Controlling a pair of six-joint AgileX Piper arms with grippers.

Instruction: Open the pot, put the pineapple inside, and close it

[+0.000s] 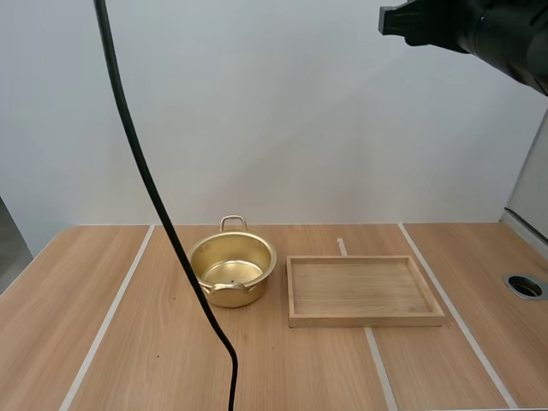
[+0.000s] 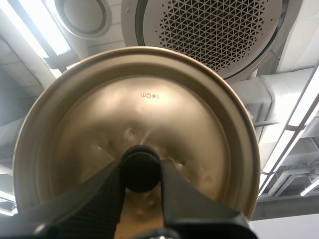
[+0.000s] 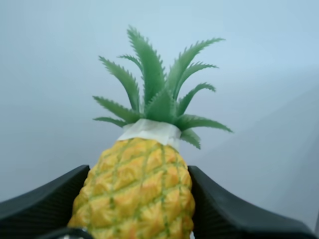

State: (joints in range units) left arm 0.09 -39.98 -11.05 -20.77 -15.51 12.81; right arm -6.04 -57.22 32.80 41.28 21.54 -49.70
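An open golden pot (image 1: 232,269) with two handles stands on the wooden table, left of centre, with nothing inside. My left gripper (image 2: 141,172) is shut on the black knob (image 2: 141,167) of the golden pot lid (image 2: 137,134), whose top side faces the camera. My right gripper (image 3: 139,199) is shut on a yellow pineapple (image 3: 137,191) with a green leafy crown (image 3: 157,89); its two black fingers (image 3: 45,199) press the fruit's sides. Part of my right arm (image 1: 479,30) reaches in high above the table at the right.
An empty wooden tray (image 1: 364,289) lies just right of the pot. A round metal grommet (image 1: 525,286) sits in the table near its right edge. Pale stripes run across the tabletop.
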